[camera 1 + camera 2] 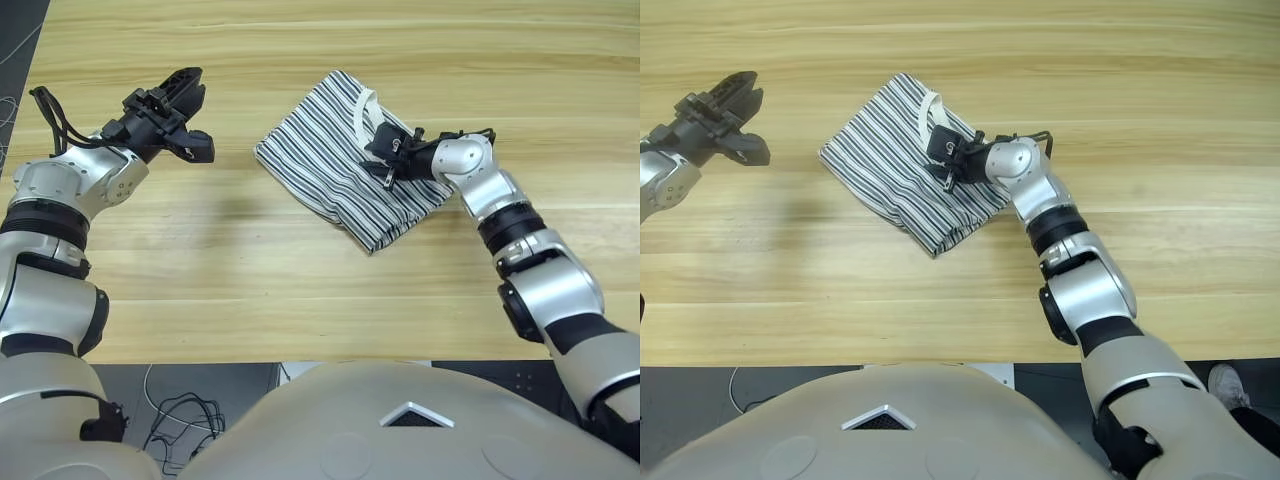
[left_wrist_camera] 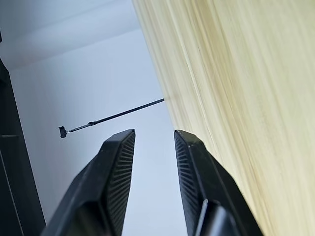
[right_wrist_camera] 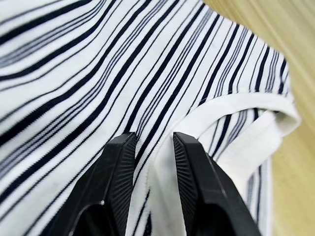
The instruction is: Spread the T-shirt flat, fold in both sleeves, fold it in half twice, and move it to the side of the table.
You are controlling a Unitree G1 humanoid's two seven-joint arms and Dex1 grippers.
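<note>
The striped T-shirt lies folded at the middle of the table. It looks soft, light and limp, so I would pinch all layers at one edge. The right gripper sits by the white collar, fingers parted and empty. The left gripper hangs at the left, also parted and empty.

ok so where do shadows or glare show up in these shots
Left wrist view: the left gripper stands dark against a bright pale backdrop. Left eye view: faint soft shadow on the table near that gripper, a thin dark one under the shirt's near edge, glints on the right arm. Right wrist view: even light on the shirt, no glare.
</note>
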